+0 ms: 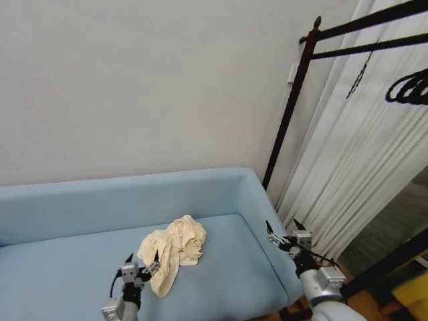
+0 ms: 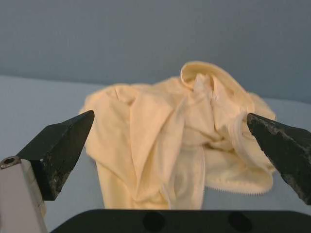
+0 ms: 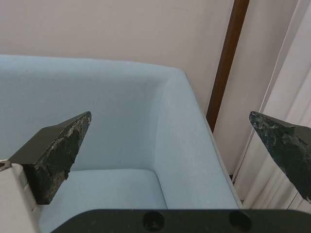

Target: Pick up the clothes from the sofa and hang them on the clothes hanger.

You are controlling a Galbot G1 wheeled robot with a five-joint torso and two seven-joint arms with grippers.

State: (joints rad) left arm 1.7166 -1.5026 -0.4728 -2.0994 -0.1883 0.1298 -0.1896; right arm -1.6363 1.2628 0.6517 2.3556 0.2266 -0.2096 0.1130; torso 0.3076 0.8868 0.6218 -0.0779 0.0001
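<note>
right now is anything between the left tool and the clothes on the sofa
Nothing visible does. The open left tool is at the near edge of the clothes, which lie straight ahead of it on the sofa seat. The right tool, open, hangs apart by the right armrest.

**Matt Cloth, Scuffed Black Fingertips**

The sofa [image 1: 67, 214] is covered in smooth, matt light-blue cloth. The garment [image 2: 160, 136] is made of soft, creased cream cloth with a stitched edge. The fingertips [image 3: 56, 150] of the right gripper [image 3: 170, 114] are seen as black, rough and chipped; those of the left gripper [image 2: 170, 114] are matt black. A slight sheen is shown by the dark clothes rack [image 1: 287, 114]. The curtain [image 1: 348, 167] is white pleated cloth; the wall [image 1: 134, 80] is painted matt.
</note>
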